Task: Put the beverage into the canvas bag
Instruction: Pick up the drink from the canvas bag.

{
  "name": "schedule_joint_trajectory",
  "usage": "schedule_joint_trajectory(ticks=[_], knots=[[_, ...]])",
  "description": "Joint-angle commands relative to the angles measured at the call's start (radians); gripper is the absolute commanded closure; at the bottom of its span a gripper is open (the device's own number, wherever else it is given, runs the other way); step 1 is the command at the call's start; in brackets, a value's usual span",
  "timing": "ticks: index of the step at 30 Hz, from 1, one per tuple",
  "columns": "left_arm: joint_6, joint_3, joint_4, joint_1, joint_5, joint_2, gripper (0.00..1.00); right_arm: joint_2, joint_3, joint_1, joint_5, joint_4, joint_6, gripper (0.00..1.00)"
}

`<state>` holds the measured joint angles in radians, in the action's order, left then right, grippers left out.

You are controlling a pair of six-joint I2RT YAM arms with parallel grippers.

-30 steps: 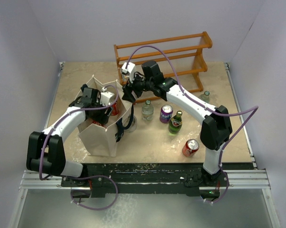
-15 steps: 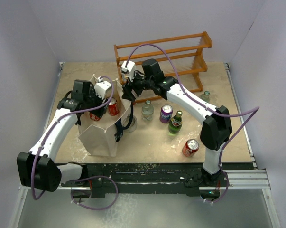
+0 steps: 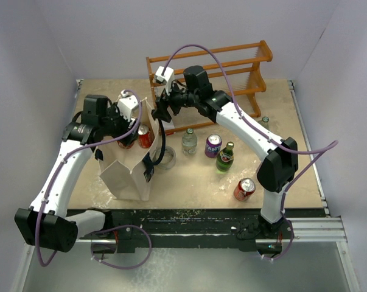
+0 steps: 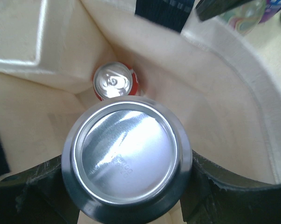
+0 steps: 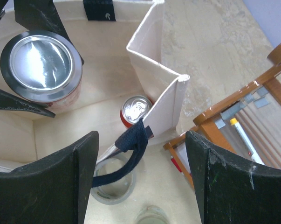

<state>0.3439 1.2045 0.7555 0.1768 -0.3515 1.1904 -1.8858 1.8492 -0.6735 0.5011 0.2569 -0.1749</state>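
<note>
The cream canvas bag (image 3: 129, 173) with navy handles stands open at the left of the table. My left gripper (image 3: 125, 129) is over its mouth, shut on a beverage can (image 4: 126, 158) whose shiny bottom faces the wrist camera; the can also shows in the right wrist view (image 5: 40, 60). A red can (image 4: 114, 81) stands inside the bag on its floor. My right gripper (image 3: 160, 114) is open just beyond the bag's right rim. In the right wrist view the gripper (image 5: 141, 140) has a navy handle strap (image 5: 131, 144) lying loose between its jaws.
An orange-brown wooden rack (image 3: 210, 70) stands at the back. Right of the bag are a tape roll (image 3: 167, 159), a clear bottle (image 3: 189, 141), a purple can (image 3: 213, 145), a green bottle (image 3: 226, 157) and a red can (image 3: 244, 189).
</note>
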Motion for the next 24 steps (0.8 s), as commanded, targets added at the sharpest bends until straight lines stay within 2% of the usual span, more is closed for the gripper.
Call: schedule_joint_trajectory(ticks=[1,6,11,17,20,24], knots=[[0.005,0.125,-0.064,-0.015,-0.074,-0.052,1.00,0.016,0.083,0.002,0.052,-0.007,0.035,0.24],[-0.058,0.196,-0.086,-0.031,-0.078,-0.060,1.00,0.027,0.120,0.002,0.077,-0.038,0.060,0.24],[-0.223,0.298,-0.122,-0.072,-0.073,-0.039,1.00,0.045,0.138,0.003,0.084,-0.093,0.104,0.21],[-0.586,0.417,-0.214,-0.150,-0.182,0.048,1.00,0.099,0.086,0.003,0.076,-0.198,0.158,0.16],[-0.794,0.435,-0.282,-0.204,-0.255,0.094,1.00,0.130,0.051,0.002,0.084,-0.262,0.181,0.14],[-0.986,0.458,-0.352,-0.244,-0.303,0.134,1.00,0.128,0.040,-0.001,0.085,-0.347,0.219,0.09]])
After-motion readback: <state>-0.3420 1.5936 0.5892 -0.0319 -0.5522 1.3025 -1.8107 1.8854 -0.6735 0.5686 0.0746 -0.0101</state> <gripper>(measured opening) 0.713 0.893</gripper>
